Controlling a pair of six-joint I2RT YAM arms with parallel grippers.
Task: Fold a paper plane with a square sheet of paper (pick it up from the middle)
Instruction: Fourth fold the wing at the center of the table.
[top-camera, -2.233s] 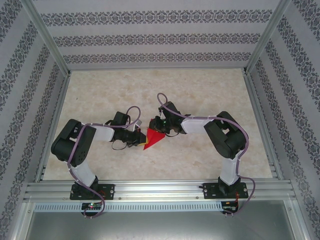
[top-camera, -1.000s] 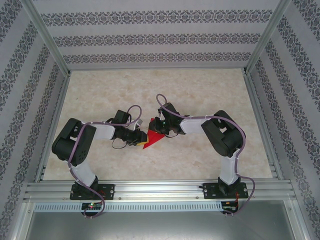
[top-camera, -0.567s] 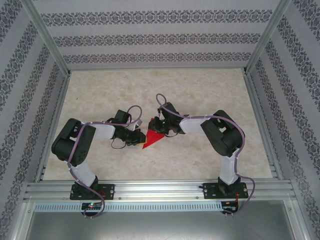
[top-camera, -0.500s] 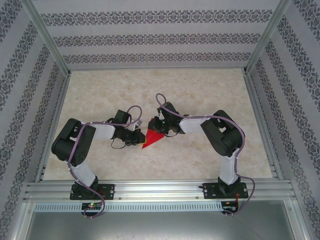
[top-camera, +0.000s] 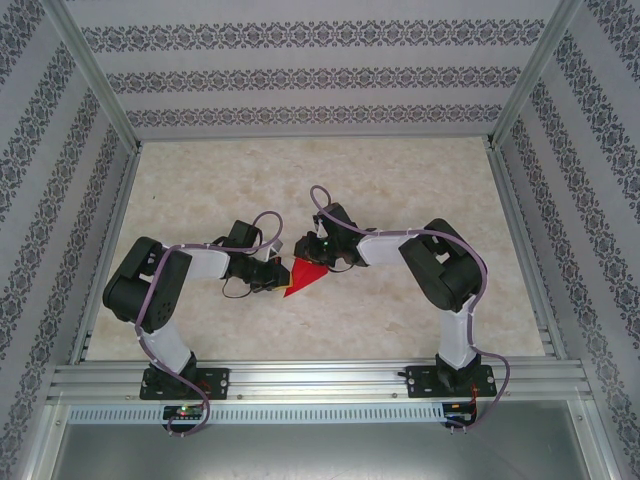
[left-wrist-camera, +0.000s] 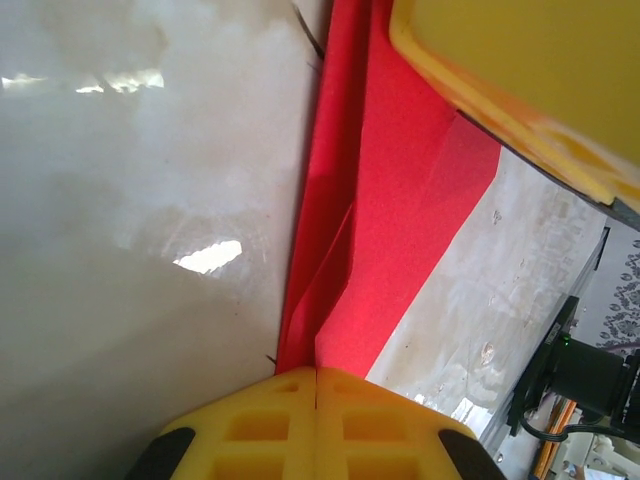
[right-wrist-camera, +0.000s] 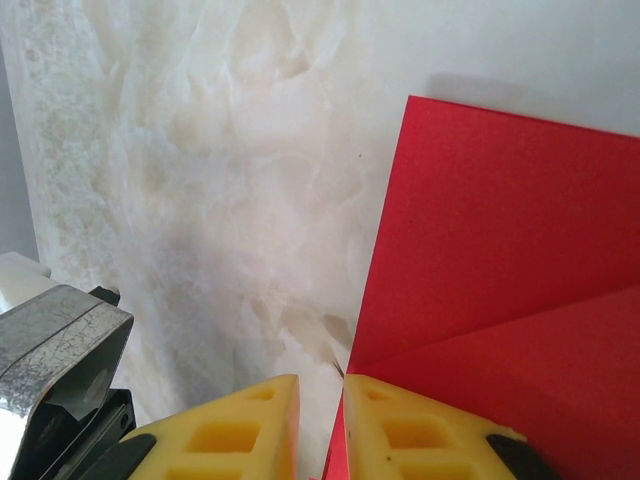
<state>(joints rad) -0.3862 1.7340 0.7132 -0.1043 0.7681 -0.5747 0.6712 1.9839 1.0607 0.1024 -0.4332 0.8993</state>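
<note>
Marble table (top-camera: 400, 200), folded red paper (top-camera: 303, 277) (partly hidden), left jaws pinching it, right jaws' grip unclear

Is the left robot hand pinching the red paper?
Touching. In the left wrist view the left gripper's yellow fingers are shut together on the red paper's folded edge.

I can read no writing, label, brand, number or sign anywhere here; the walls around my table carry only a repeating floral pattern in stripes, no letters.
</note>
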